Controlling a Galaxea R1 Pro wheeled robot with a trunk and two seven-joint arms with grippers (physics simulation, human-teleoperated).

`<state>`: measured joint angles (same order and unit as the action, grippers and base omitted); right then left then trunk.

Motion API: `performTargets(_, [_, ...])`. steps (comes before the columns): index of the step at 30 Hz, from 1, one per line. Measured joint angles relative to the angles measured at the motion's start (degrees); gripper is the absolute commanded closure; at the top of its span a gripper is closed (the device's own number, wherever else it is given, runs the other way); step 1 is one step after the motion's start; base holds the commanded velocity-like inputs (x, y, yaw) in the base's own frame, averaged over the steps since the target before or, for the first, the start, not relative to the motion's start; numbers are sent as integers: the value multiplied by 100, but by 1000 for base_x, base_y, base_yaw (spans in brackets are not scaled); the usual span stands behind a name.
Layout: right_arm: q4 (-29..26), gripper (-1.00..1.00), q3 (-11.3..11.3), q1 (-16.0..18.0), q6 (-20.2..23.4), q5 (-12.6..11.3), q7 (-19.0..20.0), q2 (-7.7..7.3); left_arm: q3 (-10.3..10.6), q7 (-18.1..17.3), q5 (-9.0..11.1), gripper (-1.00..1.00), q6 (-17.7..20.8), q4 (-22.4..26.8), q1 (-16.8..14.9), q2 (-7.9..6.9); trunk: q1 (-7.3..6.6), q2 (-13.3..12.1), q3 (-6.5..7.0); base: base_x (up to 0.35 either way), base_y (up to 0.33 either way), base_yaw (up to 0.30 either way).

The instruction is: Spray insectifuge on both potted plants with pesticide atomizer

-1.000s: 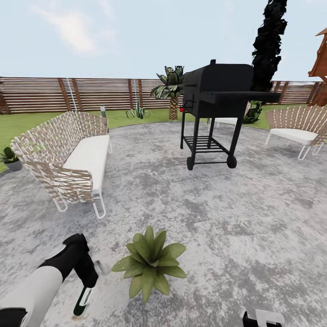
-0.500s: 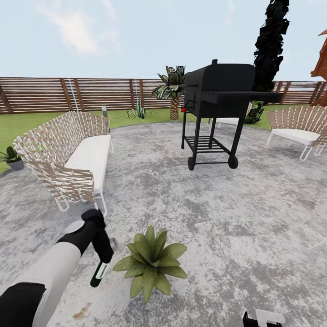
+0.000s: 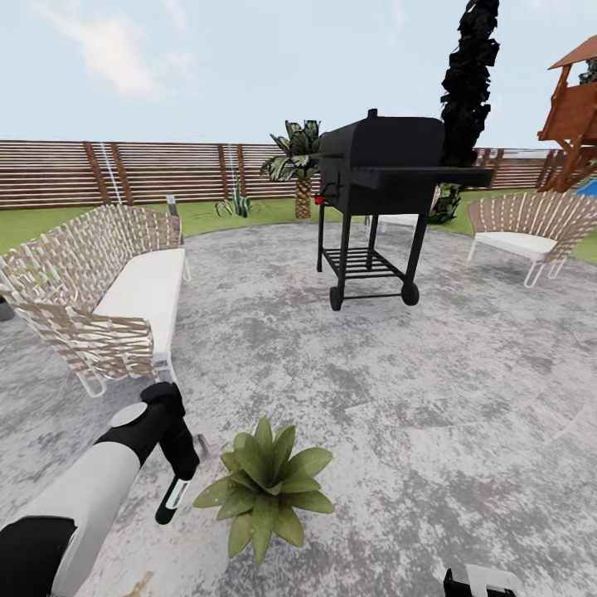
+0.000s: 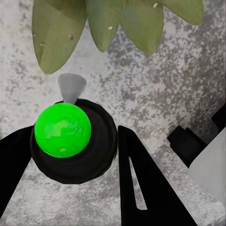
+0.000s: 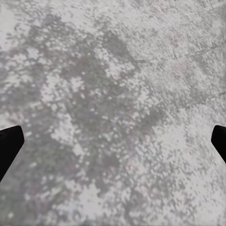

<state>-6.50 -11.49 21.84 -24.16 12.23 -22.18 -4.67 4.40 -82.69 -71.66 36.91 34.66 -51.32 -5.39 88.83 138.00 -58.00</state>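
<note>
My left gripper (image 3: pixel 177 474) is shut on the pesticide atomizer (image 3: pixel 172 502), a dark green bottle with a pale label that hangs down from the fingers. It sits just left of a potted plant (image 3: pixel 264 482), a low rosette of broad green leaves on the stone patio. In the left wrist view the atomizer (image 4: pixel 70 136) shows end-on as a dark round body with a bright green ball, between the black fingers (image 4: pixel 141 188). A pale grey cone (image 4: pixel 71 87) points from it toward the leaves (image 4: pixel 59 33). My right gripper (image 5: pixel 113 141) is open over bare paving.
A woven bench (image 3: pixel 99 290) with a white cushion stands at the left. A black grill (image 3: pixel 377 207) on wheels is ahead, and a woven chair (image 3: pixel 518 232) sits at the right. The slatted fence (image 3: pixel 149 170), a palm (image 3: pixel 298 162) and lawn lie beyond the patio (image 3: pixel 431 398).
My left arm lifted the atomizer up and closer to the plant's left side. The head camera turned a little, so the whole scene slid left.
</note>
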Motion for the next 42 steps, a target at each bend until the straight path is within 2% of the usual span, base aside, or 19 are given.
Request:
performTargets(2, [0, -100, 0, 0, 0, 0, -1, 0, 0, -9, -6, 100, 1, 5, -31, 28, 0, 0, 0, 4, 3, -2])
performTargets(7, [2, -100, 0, 0, 0, 0, -1, 0, 13, 13, -32, 100, -32, 1, 16, -31, 0, 0, 0, 0, 0, 0])
performTargets(8, [1, -100, 0, 0, 0, 0, 0, 0, 16, 28, -110, 100, -44, -8, 35, -38, 0, 0, 0, 0, 0, 0])
performTargets(9, [2, -100, 1, 0, 0, 0, -1, 0, 5, 75, -417, 100, -62, -64, 53, -76, 0, 0, 0, 0, 0, 0])
performTargets(11, [2, -100, 1, 0, 0, 0, -1, 0, -31, 92, -538, 100, -64, -79, 60, -161, 0, 0, 0, 0, 0, 0])
performTargets(14, [2, -100, 0, 0, 0, 0, -1, 0, -63, 98, -579, 100, -54, -42, 61, -215, 0, 0, 0, 0, 0, 0])
performTargets(20, [2, -100, 0, 0, 0, 0, 0, 0, -80, 219, -575, 100, -8, 65, -5, -196, 0, 0, 0, 0, 0, 0])
performTargets(24, [2, -100, 0, 0, 0, 0, 1, 0, -98, 658, -532, 100, -2, 69, 32, -163, 0, 0, 0, 0, 0, 0])
performTargets(27, [2, -100, 4, 0, 0, 0, 1, 0, -184, 939, -362, 100, -3, 38, 219, -207, 0, 0, -1, 0, 0, 0])
performTargets(29, [2, -100, 5, 0, 0, 0, 1, 0, -372, 1392, -290, 100, -17, 34, 611, -238, 1, 0, -1, 0, 0, 0])
performTargets(30, [2, -100, 7, 0, 0, 0, 3, 0, -448, 1470, -279, 100, -32, 34, 681, -241, 0, 0, 0, 0, 0, 0])
performTargets(33, [3, -100, 9, 0, 0, 1, 7, 0, -899, 1588, -249, 100, -59, 57, 796, -224, 0, 0, 0, 0, 0, 0])
performTargets(34, [5, -100, 9, 0, 0, 5, 7, 0, -985, 1600, -250, 100, -62, 97, 806, -190, 0, 0, 0, 0, 0, 0])
performTargets(42, [3, -100, 9, 0, 0, 5, 7, 0, -1044, 1555, -242, 100, -59, 88, 811, -159, -1, 0, 0, 137, 0, 0])
